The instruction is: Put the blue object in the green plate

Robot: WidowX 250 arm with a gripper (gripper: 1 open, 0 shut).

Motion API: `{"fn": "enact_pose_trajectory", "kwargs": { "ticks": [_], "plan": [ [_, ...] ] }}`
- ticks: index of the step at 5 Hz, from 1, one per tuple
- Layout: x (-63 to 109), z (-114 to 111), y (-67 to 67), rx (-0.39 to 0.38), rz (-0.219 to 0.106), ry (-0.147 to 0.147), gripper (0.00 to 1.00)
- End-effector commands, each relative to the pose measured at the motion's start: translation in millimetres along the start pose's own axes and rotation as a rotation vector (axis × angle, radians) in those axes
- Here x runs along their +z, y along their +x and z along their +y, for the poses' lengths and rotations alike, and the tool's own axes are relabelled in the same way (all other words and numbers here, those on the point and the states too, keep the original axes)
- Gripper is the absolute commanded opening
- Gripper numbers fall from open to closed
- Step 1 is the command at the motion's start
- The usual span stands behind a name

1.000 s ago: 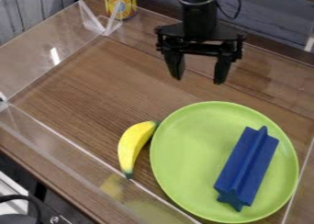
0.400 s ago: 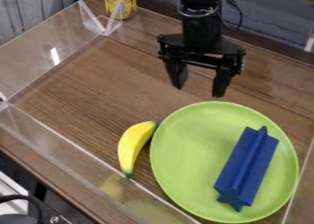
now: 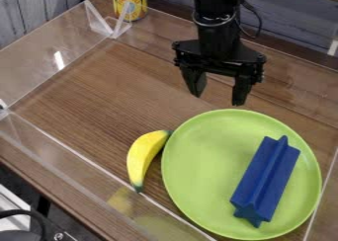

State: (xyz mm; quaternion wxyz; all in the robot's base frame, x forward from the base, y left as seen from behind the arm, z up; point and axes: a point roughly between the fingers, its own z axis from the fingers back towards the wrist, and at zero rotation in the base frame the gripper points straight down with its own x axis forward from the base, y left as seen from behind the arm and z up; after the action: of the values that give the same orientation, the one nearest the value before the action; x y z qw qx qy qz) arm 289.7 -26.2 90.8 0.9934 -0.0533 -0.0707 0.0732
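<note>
Lying inside the green plate (image 3: 211, 171), on its right half, the blue object (image 3: 266, 179): a long dark-blue block, matte, with a raised ridge down its length and flared, notched ends, angled from lower left to upper right. Plate round, flat, lime-green, smooth, much wider than the block is long, sitting on the desk (image 3: 106, 97) at lower right. Desk top of brown wood-grain, planks running diagonally, ringed by clear plastic walls (image 3: 53, 57) with bright glare on their edges. Just beside the plate's left rim, perhaps touching it, a yellow banana (image 3: 144, 156), curved, glossy, stem toward the near edge. At the far corner, a yellow can (image 3: 128, 3) with blue and white print; lettering too small to read. Hanging over the wood beyond the plate's far rim, the black tool (image 3: 220, 88), pointed downward, its two dark fingers (image 3: 199, 82) spread wide and released, nothing between them, apart from plate and block.
</note>
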Motion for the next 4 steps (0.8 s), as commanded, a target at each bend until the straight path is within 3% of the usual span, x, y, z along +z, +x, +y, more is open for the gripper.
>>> {"fn": "enact_pose_trajectory", "kwargs": {
  "ticks": [1,2,4],
  "plan": [
    [14.2,3,14.4,-0.02,-0.053,-0.003,1.0],
    [23.9,13,32.7,-0.033,-0.083,0.005,1.0],
    [37.3,63,70.1,-0.117,-0.129,0.02,1.0]
  ]
}}
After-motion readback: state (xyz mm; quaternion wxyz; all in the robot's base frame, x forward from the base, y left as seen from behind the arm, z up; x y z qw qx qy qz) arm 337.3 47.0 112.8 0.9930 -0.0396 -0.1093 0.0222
